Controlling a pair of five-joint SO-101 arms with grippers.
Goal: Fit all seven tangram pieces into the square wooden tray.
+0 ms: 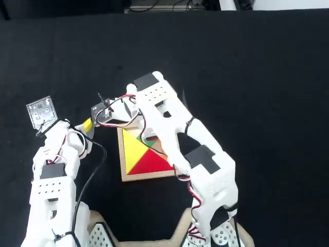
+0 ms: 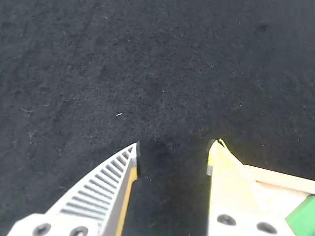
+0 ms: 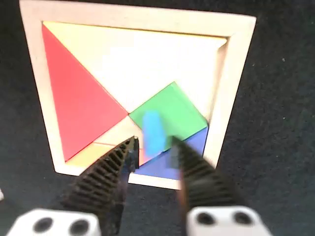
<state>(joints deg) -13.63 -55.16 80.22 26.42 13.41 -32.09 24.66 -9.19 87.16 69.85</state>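
While the barely open right gripper (image 3: 154, 145) loosely brackets a light-blue piece (image 3: 153, 129), it could drop askew onto the green square (image 3: 179, 109) in the wooden tray (image 3: 237, 73)

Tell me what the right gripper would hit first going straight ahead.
The right gripper would probably meet the light blue piece right at its open jaws, then the green square in the wooden tray; depth is unclear.

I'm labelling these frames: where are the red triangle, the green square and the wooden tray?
red triangle (image 3: 79, 100): right wrist view, middle of its face.
green square (image 3: 184, 109): right wrist view, uncovered part of its face.
wooden tray (image 3: 138, 15): right wrist view, a bare stretch of its rim.
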